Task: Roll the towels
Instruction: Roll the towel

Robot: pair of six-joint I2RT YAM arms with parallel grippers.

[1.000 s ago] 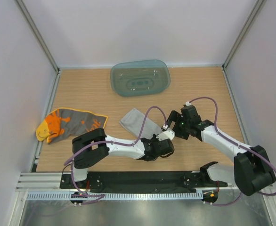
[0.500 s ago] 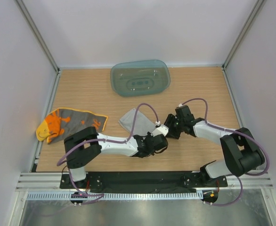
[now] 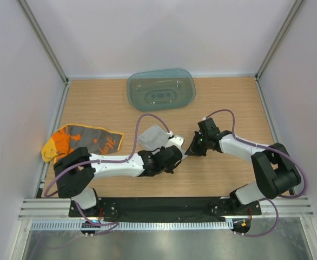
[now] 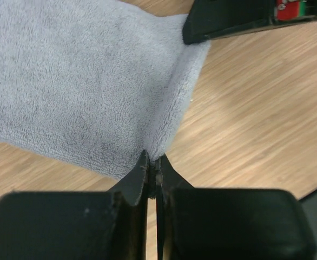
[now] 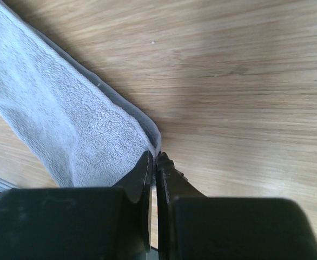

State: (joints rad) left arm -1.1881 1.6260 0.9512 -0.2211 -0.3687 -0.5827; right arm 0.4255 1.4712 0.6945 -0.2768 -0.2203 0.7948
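**Near to far.** My left gripper [image 4: 153,160], on the near side of the tray [image 3: 160,90], was clenched on the near edge of the grey towel [image 4: 77,86]. A raised ridge of pile ran away from the pinch. My right gripper [image 5: 154,158], just right of the left one, was likewise clamped on a corner of that cloth. How much fabric lay between its tips could not be made out. Seen from above, my left arm covered the towel's near part, and only its far part showed, between my grippers and the tray. The yellow-orange towel [image 3: 77,142] lay rumpled on the table [image 3: 229,103], well left of the tray and nearer, its left end bunched.
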